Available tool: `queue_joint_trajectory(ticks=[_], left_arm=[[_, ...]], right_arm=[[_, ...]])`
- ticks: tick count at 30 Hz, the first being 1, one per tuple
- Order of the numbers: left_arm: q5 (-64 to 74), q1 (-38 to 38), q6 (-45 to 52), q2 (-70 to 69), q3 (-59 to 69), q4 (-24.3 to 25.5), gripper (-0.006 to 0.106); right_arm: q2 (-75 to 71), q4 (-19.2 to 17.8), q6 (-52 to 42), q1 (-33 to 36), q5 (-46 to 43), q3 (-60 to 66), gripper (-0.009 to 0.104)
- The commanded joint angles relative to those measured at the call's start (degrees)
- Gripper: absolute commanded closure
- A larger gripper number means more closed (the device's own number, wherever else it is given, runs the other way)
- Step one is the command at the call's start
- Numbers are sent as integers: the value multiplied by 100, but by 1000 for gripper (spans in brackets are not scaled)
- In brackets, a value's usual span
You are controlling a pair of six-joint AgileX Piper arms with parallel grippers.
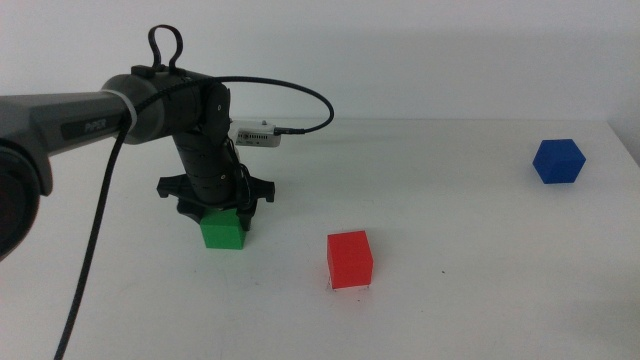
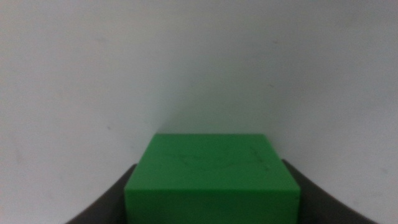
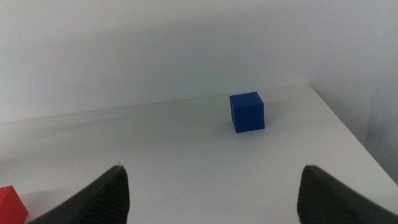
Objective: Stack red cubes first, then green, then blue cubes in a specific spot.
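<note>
The green cube (image 1: 222, 233) rests on the white table at centre-left. My left gripper (image 1: 222, 214) has come down over it from above. In the left wrist view its dark jaws press against both sides of the green cube (image 2: 211, 180), shut on it. The red cube (image 1: 350, 259) stands alone near the table's middle, with tiny dark specks at its foot marking the specific spot (image 1: 334, 291). Far off at the back right sits the blue cube (image 1: 557, 161). My right gripper (image 3: 211, 199) is open and out of the middle view; its wrist view shows the blue cube (image 3: 247, 112) and a corner of the red cube (image 3: 9, 205).
A black cable loops from the left arm (image 1: 90, 115) over the table behind it. The table's right edge (image 1: 625, 150) runs close to the blue cube. A pale wall (image 1: 420, 50) stands behind the table's far edge.
</note>
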Motion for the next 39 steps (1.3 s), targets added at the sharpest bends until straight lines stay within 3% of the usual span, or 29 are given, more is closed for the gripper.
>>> queue_joint_trajectory(ticks=[1,2,4,8,16,23,35,39], left_arm=[[63,4,-132,-129,39,-256,55],[142,-122,-451,-385,90,-342,73],[263,-459,-1040,-726,102,-104,87],[824,-1570,-2686,-1226,-152,869,102],[876,-2624,-3793,-963,-661,924,94],[542,-2624,-3832,-566,-650,1025,88],[357,-2624,-3834,-247,-650,913,87],[328,-2624,-3810,-247,-650,902,81]], right_arm=[[-26,-56,-42,-33,-69,21,2],[-26,-56,-42,-33,-69,21,2],[-26,-56,-42,-33,-69,21,2],[-26,-56,-42,-33,-69,21,2],[-26,-56,-42,-33,-69,21,2],[-26,-56,-42,-33,-69,21,2],[-26,-56,-42,-33,-69,21,2],[-26,-56,-42,-33,-69,21,2]])
